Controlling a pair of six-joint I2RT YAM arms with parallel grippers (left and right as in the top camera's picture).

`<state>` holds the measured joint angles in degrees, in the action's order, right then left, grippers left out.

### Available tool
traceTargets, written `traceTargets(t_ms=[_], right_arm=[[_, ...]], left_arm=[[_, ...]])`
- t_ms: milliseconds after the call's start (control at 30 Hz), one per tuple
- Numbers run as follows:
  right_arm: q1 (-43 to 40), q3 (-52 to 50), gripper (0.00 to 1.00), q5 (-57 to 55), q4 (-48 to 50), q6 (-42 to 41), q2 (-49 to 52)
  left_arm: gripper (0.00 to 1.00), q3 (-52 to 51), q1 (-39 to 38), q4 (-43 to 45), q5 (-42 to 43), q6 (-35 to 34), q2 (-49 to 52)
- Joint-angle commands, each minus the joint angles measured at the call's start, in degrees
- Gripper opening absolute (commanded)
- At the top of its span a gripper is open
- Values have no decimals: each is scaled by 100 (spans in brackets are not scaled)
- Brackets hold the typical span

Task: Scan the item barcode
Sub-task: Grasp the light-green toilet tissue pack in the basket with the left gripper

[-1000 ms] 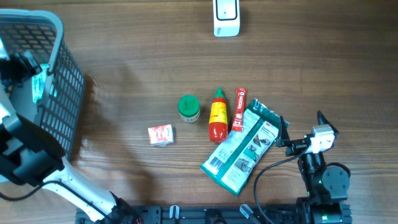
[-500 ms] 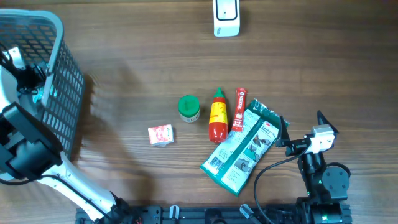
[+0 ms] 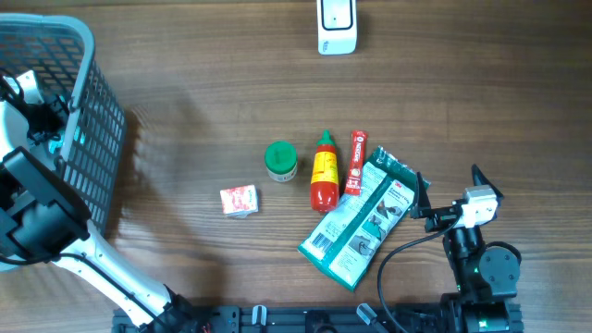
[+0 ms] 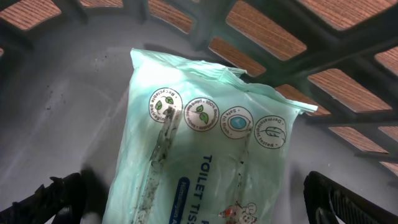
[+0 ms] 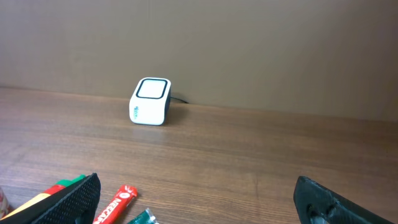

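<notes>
A pale green pack of toilet tissue (image 4: pixel 205 143) lies on the floor of the grey basket (image 3: pixel 92 139). My left gripper (image 4: pixel 199 208) hangs just above it, open, with one dark finger (image 4: pixel 50 199) on each side of the pack and neither touching it. From overhead the left gripper (image 3: pixel 42 109) sits inside the basket at the far left. The white barcode scanner (image 3: pixel 337 26) stands at the table's far edge, also seen as the scanner (image 5: pixel 150 101) in the right wrist view. My right gripper (image 3: pixel 450 188) rests open and empty at the front right.
On the wood mid-table lie a green-lidded jar (image 3: pixel 280 160), a red and yellow sauce bottle (image 3: pixel 323 171), a red tube (image 3: pixel 356 163), a large green packet (image 3: pixel 361 222) and a small red and white packet (image 3: pixel 240 200). The green packet lies close to the right gripper.
My left gripper has shifted slightly inside the basket, nearer the tissue pack. The right arm and the table items have not moved.
</notes>
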<state>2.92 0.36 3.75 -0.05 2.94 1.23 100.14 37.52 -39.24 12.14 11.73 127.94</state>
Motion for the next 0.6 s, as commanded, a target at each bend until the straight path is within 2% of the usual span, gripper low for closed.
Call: traceTargets(t_ms=[0, 67, 100, 233, 367, 567], right_arm=[[28, -4, 100, -81, 11, 50, 7], [31, -4, 100, -81, 11, 50, 7], [28, -4, 100, -81, 11, 50, 7], [28, -4, 100, -81, 11, 50, 7], [28, -4, 100, -81, 11, 50, 7], [28, -4, 100, -81, 11, 52, 7]], left_arm=[[94, -57, 22, -107, 345, -55, 313], [71, -57, 26, -131, 348, -57, 310], [63, -55, 26, -168, 348, -59, 310], [42, -52, 26, -348, 348, -59, 284], [31, -26, 26, -459, 345, -85, 76], [34, 131, 26, -468, 330, -369, -774]])
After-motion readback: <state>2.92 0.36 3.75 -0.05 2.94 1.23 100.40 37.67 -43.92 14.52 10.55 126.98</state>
